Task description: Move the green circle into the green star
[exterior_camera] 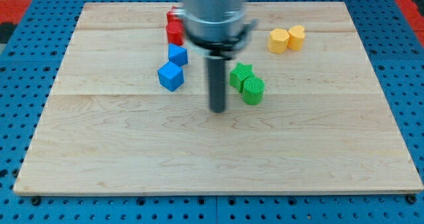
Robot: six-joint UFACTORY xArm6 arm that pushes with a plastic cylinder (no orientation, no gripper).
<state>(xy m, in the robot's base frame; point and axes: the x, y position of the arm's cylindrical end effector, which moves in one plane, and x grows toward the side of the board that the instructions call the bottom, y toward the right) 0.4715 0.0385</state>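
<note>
A pale wooden board (218,151) lies on a blue pegboard surface (26,85). Two blue blocks sit left of centre: a blue cube (170,75) nearer, and a second blue block (177,54) just beyond it to the right. Farther back, two red blocks (174,26) are stacked close, partly hidden. At the far right, two yellow blocks (287,38) touch side by side.
</note>
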